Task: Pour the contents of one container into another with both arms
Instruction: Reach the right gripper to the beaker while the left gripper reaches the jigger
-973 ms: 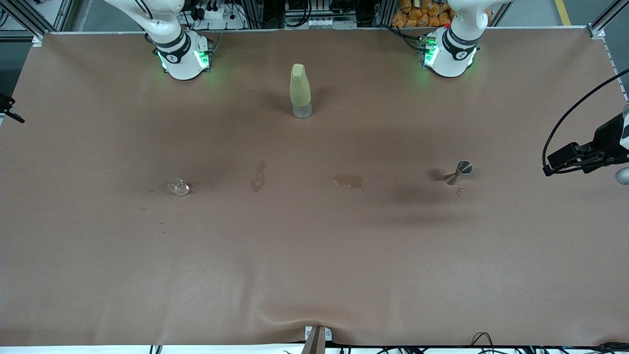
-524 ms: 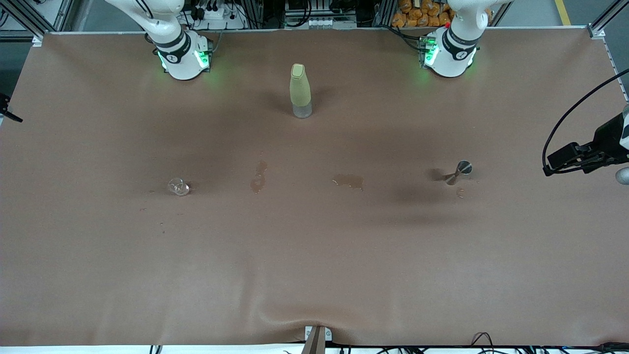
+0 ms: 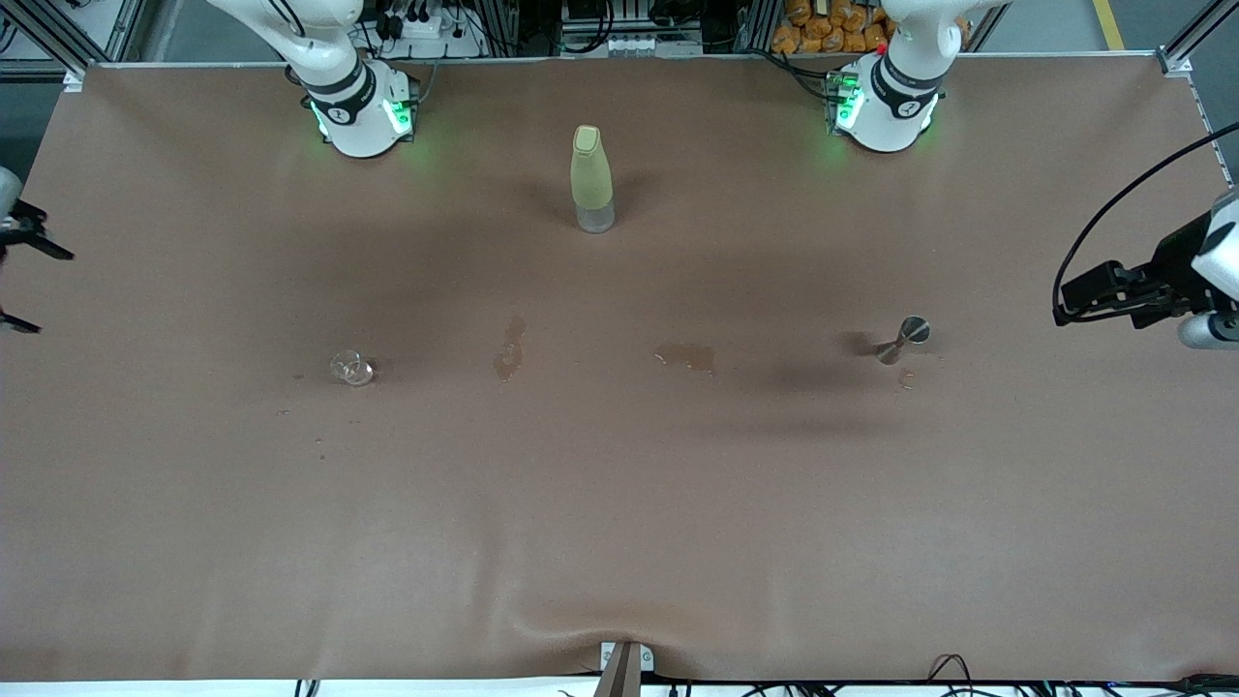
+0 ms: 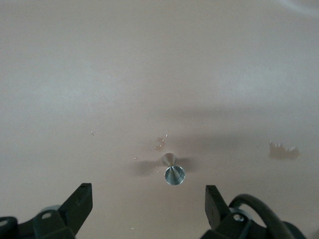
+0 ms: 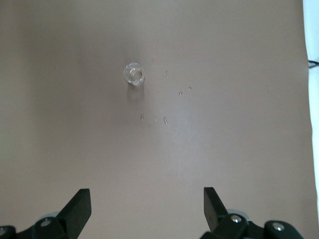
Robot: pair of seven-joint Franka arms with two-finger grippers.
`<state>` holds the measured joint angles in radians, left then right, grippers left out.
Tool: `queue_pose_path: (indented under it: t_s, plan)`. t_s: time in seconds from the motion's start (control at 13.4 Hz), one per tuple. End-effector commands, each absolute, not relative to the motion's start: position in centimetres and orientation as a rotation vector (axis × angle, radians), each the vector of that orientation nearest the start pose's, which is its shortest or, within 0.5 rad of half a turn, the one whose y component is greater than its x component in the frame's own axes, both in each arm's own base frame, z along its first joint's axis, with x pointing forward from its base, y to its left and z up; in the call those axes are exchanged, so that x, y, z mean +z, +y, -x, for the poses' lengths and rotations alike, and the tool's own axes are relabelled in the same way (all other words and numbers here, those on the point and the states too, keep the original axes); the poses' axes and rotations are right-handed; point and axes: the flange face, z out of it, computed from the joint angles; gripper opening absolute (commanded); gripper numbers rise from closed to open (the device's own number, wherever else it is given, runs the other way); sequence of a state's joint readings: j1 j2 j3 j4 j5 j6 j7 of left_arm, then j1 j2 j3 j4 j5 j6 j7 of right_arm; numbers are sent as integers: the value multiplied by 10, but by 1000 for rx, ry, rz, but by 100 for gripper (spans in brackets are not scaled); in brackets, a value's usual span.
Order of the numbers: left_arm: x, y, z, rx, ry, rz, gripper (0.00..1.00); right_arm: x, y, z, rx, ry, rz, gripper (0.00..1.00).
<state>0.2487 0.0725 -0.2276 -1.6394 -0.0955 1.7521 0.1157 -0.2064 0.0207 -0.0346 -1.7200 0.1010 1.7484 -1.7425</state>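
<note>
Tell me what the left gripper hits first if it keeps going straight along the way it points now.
Probably the metal jigger: it stands between the open fingers of the left gripper in the left wrist view. Nothing else shows in that line, though depth is unclear; it might reach the bare brown table just short of it.

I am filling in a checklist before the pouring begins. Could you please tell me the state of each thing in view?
Bottle: upright, cap on.
Metal jigger: upright, untouched.
Small clear glass: on the table, untouched.
Puddles: wet on the table cover.
Left gripper: jaws open, empty, above the jigger.
Right gripper: jaws open, empty.
</note>
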Motion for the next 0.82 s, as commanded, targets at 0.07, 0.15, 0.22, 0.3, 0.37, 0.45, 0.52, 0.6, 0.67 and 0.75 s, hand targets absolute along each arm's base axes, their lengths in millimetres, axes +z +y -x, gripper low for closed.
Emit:
queue_pose_path:
  t_s: [0.07,0.15,0.22,0.3,0.37,0.45,0.52,0.6,0.67,0.75]
  plan:
    - [545,25,-596,-66,327,3394,100,513,-129,-549,-253,-2103,2222,100]
    - [534,37,-599,-67,410,3405,100,497,-133,-547,-306,-2088,2209,100]
    - [521,41,-603,-58,500,3422,100,481,-136,-544,-361,-2081,2191,100]
    - [508,54,-606,-55,539,3446,100,467,-137,-543,-401,-2081,2173,100]
    - [492,68,-610,-55,590,3470,100,453,-141,-541,-438,-2069,2159,100]
    - [479,76,-613,-68,695,3484,100,438,-145,-540,-488,-2050,2132,100]
    - [461,90,-615,-80,804,3491,100,422,-146,-540,-535,-2040,2092,100]
    - [441,103,-617,-107,916,3502,100,407,-152,-541,-575,-2023,2067,100]
    - [423,117,-617,-141,990,3525,100,392,-157,-542,-607,-2013,2037,100]
    - [411,124,-617,-160,1058,3530,100,377,-159,-544,-651,-2001,2003,100]
